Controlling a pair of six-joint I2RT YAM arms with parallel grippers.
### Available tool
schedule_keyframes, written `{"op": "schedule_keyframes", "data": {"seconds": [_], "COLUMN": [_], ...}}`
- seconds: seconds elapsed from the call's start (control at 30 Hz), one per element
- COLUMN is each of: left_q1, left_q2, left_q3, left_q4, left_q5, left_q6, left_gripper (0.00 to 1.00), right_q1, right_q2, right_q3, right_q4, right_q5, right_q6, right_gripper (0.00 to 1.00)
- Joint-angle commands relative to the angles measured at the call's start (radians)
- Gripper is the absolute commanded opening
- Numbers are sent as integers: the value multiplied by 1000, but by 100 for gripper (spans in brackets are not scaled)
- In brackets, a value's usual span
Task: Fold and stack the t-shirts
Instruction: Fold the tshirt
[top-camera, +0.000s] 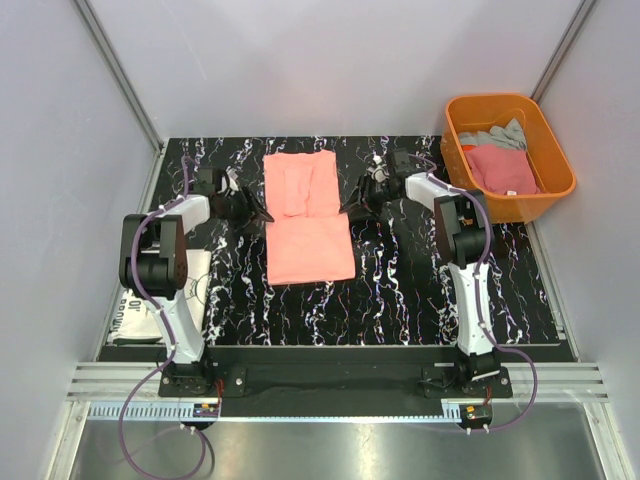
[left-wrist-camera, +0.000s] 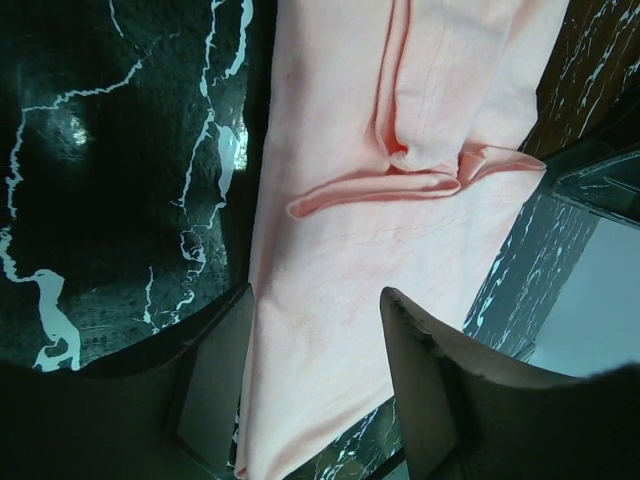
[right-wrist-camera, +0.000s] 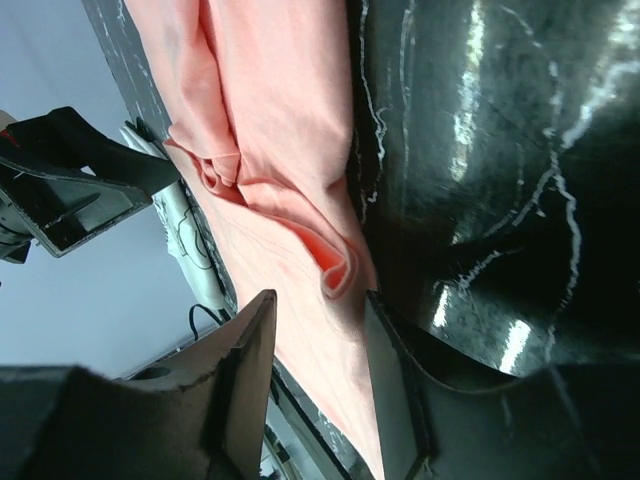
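1. Black marbled tabletop (top-camera: 400, 290), walled in grey on three sides, with both arms reaching in from the near edge.
2. Salmon tee (top-camera: 305, 225): flat at mid-tabletop, long axis running away from the arms. Sleeves are turned in over the far half. The near half lies as a neat rectangle.
3. Tub (top-camera: 530, 205): far right corner, well apart from the work. It holds a pink tee (top-camera: 503, 170) and a grey tee (top-camera: 495, 137), both loose and unfolded.
4. White tee (top-camera: 195, 290): at the left edge, partly under the left arm, print partly visible. It is probably the base of the stack.
5. Left pincer (top-camera: 258, 212): fingers apart, nothing clamped. It is set over the salmon tee's left edge at mid-length.
6. Right pincer (top-camera: 352, 205): fingers apart, nothing clamped. It is at the right edge, opposite the left one.
7. Cross fold (left-wrist-camera: 400, 185): a raised ridge across the tee at mid-length. Its right end bulges open between the right pincer's fingers.
8. Judgement: the step in hand appears to be the next fold of the salmon tee.
   - Both pincers should bite at matching points on opposite edges.
   - Each bite should catch every layer, the bulge included, or the inner layer may slip out and crease.
   - The pincers should close together, lift level and travel at an even pace, so the edges land square.
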Motion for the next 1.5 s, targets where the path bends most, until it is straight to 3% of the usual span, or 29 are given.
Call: {"op": "schedule_keyframes", "data": {"seconds": [0.0, 0.2, 0.4, 0.53, 0.77, 1.0, 1.23, 1.47], "left_q1": [20, 47, 47, 37, -124, -331, -401, -414], "left_q2": [-50, -56, -58, -50, -27, 129, 217, 231], "left_q3": [30, 30, 44, 78, 170, 346, 457, 485], "left_q4": [-9, -10, -10, 17, 95, 123, 65, -15], "left_q5": [-14, -3, 14, 83, -20, -303, -474, -469], "left_q6": [17, 16, 8, 43, 91, 118, 210, 279], "left_gripper": [61, 63, 62, 60, 50, 51, 46, 45], "right_q1": [22, 31, 53, 54, 53, 40, 11, -6], "right_q2": [14, 28, 17, -3, -21, -26, -55, -68], "right_q3": [45, 58, 67, 41, 13, 18, -5, -47], "right_q4": [6, 5, 5, 3, -4, -29, -44, -52], "right_q5": [-15, -6, -15, 23, 38, 38, 35, 34], "right_q6": [12, 21, 33, 35, 22, 1, -33, -60], "right_gripper": [46, 42, 21, 19, 34, 39, 47, 50]}}
